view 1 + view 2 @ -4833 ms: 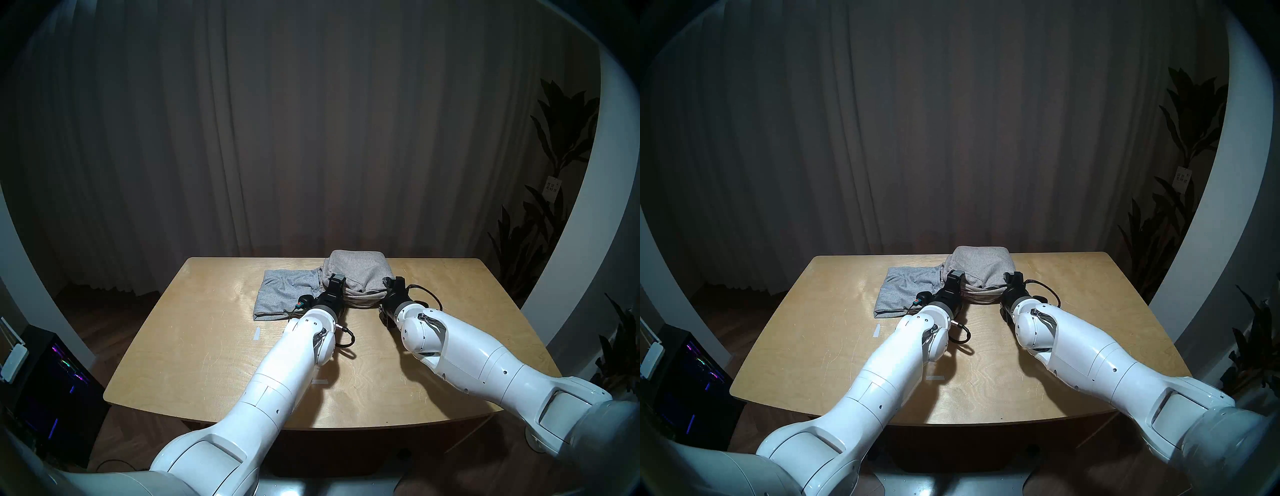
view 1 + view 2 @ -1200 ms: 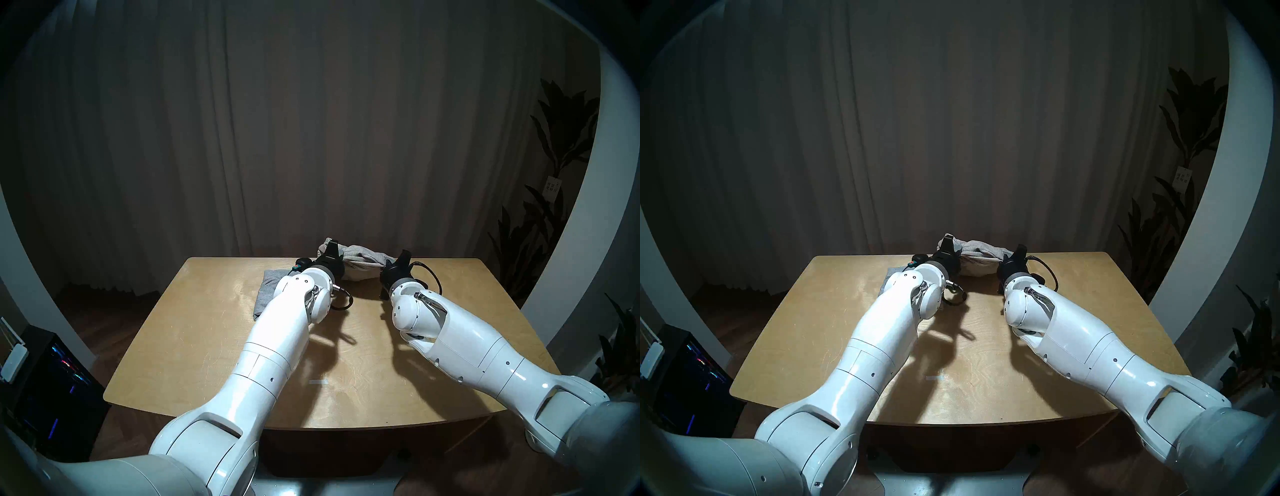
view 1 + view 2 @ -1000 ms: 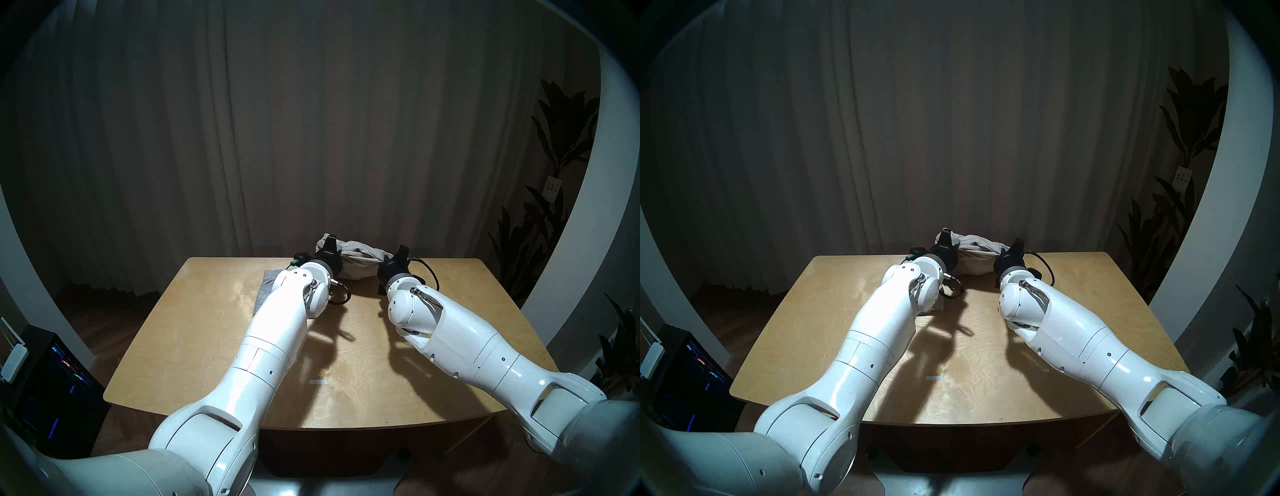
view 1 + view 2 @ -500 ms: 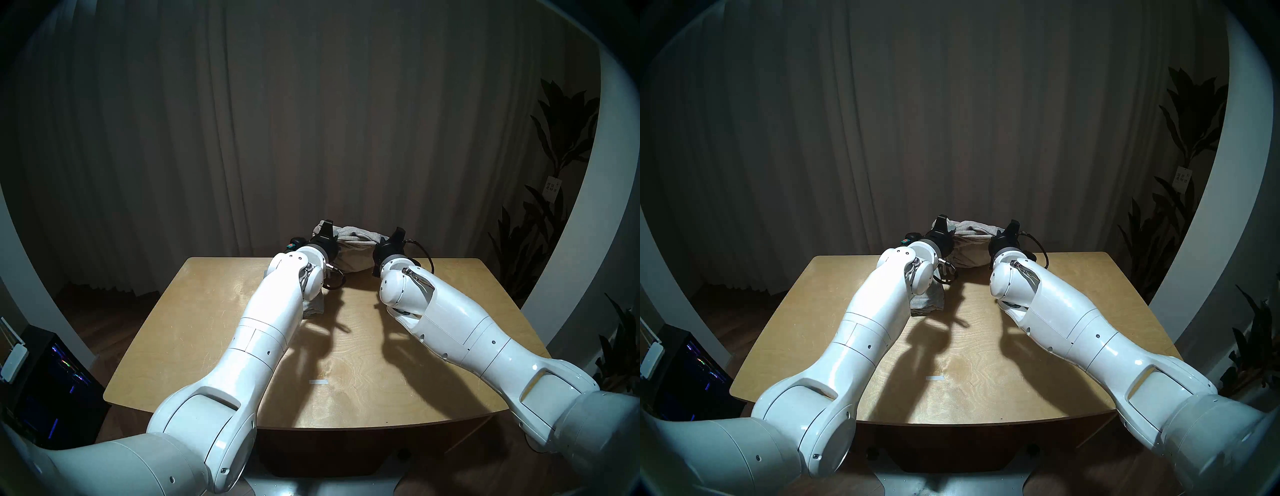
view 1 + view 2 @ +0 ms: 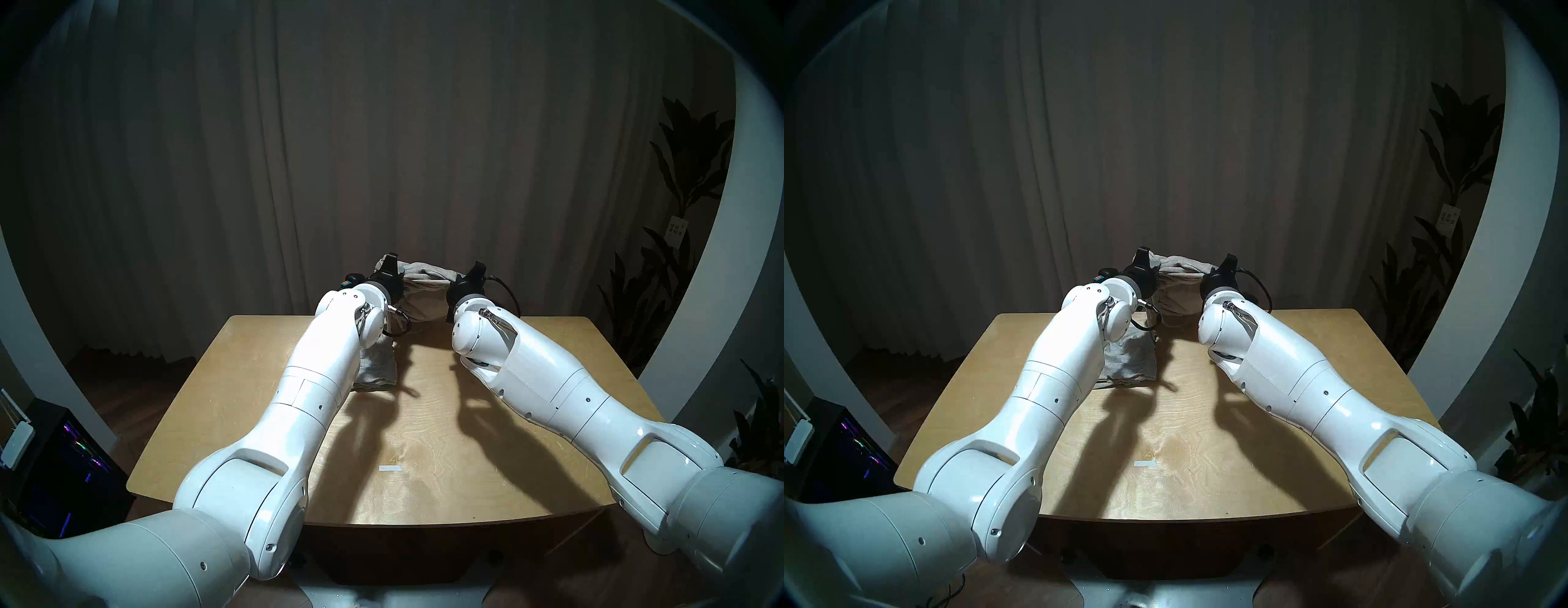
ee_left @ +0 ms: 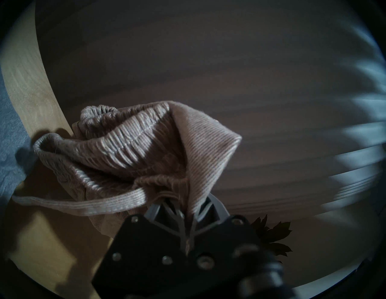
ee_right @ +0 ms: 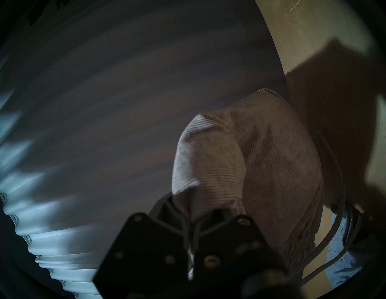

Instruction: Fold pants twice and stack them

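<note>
The folded beige-grey pants (image 5: 425, 293) hang lifted above the far edge of the table, held between both grippers. My left gripper (image 5: 391, 263) is shut on their left end, where the gathered waistband and drawstring show in the left wrist view (image 6: 125, 142). My right gripper (image 5: 477, 271) is shut on their right end, seen in the right wrist view (image 7: 240, 167). The folded light grey pants (image 5: 377, 365) lie flat on the table, mostly hidden under my left forearm. They also show in the other head view (image 5: 1129, 361).
The wooden table (image 5: 424, 424) has a small white tape mark (image 5: 389, 468) near its front. A dark curtain hangs close behind the far edge. A computer case (image 5: 59, 471) stands on the floor at the left, and plants (image 5: 662, 271) at the right.
Both grippers closed on the beige-grey pants' ends, lifted them off the table and carried them up and away from me. More of the light grey pants now shows right of my left arm.
</note>
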Controlling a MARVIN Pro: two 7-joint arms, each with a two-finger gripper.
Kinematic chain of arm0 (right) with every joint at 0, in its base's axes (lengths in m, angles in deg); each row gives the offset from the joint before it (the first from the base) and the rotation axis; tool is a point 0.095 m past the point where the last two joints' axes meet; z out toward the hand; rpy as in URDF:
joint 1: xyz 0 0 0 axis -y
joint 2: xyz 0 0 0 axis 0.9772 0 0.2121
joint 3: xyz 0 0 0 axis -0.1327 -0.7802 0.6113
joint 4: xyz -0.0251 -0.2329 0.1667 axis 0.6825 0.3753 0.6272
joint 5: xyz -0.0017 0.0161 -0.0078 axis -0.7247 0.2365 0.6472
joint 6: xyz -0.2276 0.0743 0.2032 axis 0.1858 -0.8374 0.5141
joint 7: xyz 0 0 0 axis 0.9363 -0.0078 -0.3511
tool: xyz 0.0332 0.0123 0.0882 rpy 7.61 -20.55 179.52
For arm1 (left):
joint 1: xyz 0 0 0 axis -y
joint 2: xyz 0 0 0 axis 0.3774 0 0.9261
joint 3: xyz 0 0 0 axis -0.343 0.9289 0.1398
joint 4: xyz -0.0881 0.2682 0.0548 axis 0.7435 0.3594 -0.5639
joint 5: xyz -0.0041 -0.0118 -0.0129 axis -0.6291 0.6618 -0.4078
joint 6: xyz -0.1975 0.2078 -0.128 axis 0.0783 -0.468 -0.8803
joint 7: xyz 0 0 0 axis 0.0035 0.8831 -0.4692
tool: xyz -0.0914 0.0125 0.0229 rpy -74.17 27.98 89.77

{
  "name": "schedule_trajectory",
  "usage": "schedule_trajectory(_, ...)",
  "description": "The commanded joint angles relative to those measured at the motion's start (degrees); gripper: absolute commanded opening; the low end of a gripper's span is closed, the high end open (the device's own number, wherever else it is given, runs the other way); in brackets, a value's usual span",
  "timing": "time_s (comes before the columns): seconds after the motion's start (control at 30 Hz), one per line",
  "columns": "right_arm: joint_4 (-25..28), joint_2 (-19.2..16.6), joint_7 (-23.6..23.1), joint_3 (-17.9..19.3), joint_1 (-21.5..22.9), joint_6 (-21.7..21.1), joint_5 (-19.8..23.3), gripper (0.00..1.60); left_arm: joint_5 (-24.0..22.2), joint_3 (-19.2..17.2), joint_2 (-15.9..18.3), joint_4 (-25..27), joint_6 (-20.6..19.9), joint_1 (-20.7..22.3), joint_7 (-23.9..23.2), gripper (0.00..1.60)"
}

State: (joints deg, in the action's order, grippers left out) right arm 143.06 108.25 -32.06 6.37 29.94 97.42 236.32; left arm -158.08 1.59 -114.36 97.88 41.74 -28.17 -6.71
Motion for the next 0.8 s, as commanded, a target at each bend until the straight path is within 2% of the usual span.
schedule_trajectory(0.0, -0.7, 3.2, -0.8, -0.6, 4.0, 0.4, -1.5, 0.00, 0.1, -1.8, 1.7, 0.0, -0.2, 4.6, -2.3, 0.00)
schedule_trajectory(0.37, -3.1, 6.8, -0.8, -2.8, 5.1, 0.8, -2.5, 0.00, 0.3, -3.7, 4.5, 1.0, -1.0, 3.5, -3.8, 0.00)
schedule_trajectory(0.6, -7.3, 11.1, -1.0, -5.2, 6.6, 1.0, -2.8, 0.00, 0.3, -5.9, 7.1, 1.7, -1.2, 2.6, -4.6, 0.00)
schedule_trajectory(0.77, -8.9, 12.8, -1.2, -5.9, 7.0, 0.9, -2.9, 0.00, 0.2, -6.5, 7.8, 1.6, -1.4, 1.9, -5.0, 0.00)
